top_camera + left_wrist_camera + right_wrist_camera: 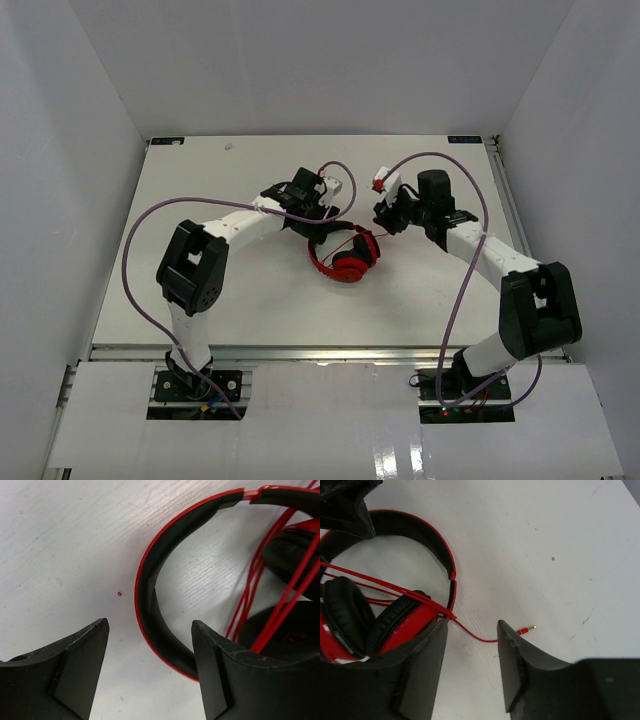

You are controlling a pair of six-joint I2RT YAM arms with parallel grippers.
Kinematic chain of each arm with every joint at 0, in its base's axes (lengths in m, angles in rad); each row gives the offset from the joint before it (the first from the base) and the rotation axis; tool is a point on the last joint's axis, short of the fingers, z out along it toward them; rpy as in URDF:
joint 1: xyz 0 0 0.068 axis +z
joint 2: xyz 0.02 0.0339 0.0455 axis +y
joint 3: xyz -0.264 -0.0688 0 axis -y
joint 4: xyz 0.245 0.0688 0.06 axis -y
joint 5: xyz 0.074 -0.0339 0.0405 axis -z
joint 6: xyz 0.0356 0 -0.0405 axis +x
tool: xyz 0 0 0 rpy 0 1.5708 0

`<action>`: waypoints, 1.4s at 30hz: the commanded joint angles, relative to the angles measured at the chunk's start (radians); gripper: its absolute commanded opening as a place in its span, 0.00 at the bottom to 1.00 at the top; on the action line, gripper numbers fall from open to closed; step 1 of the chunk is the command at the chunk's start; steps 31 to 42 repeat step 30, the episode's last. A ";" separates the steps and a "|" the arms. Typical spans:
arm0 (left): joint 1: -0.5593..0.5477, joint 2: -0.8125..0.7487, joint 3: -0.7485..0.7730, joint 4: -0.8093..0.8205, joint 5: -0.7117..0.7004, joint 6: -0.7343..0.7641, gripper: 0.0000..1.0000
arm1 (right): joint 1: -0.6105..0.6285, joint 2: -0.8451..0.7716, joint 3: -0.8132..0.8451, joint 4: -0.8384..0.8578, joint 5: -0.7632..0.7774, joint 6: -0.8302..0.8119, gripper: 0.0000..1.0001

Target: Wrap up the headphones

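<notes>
The red headphones (345, 258) lie folded on the white table's middle, black headband (150, 595) curving round, thin red cord (385, 594) wound in several strands across the earcups (400, 627). The cord's loose end runs to a red plug (526, 629) lying on the table. My left gripper (322, 222) is open, its fingers either side of the headband's curve (150, 625), holding nothing. My right gripper (392, 222) is open and empty; the free cord end passes between its fingers (472, 630), the plug just beyond the right finger.
The white table (200, 180) is walled by white panels at back and sides. Purple robot cables (135, 270) loop from both arms over the table. A small red and white part (380, 184) sits on the right wrist.
</notes>
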 commanded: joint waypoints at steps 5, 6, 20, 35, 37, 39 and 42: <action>0.029 -0.390 -0.077 0.052 0.136 -0.067 0.84 | -0.142 -0.315 -0.005 -0.268 -0.153 0.138 0.96; 0.029 -0.436 -0.108 0.067 0.150 -0.076 0.84 | -0.158 -0.342 -0.012 -0.301 -0.151 0.142 0.92; 0.035 -1.314 -0.816 0.285 0.141 -0.183 0.98 | -0.223 -0.790 -0.302 -0.329 0.267 0.411 0.90; 0.035 -1.421 -0.903 0.260 0.141 -0.197 0.98 | -0.255 -0.812 -0.327 -0.275 0.365 0.455 0.90; 0.035 -1.421 -0.903 0.260 0.141 -0.197 0.98 | -0.255 -0.812 -0.327 -0.275 0.365 0.455 0.90; 0.035 -1.421 -0.903 0.260 0.141 -0.197 0.98 | -0.255 -0.812 -0.327 -0.275 0.365 0.455 0.90; 0.035 -1.421 -0.903 0.260 0.141 -0.197 0.98 | -0.255 -0.812 -0.327 -0.275 0.365 0.455 0.90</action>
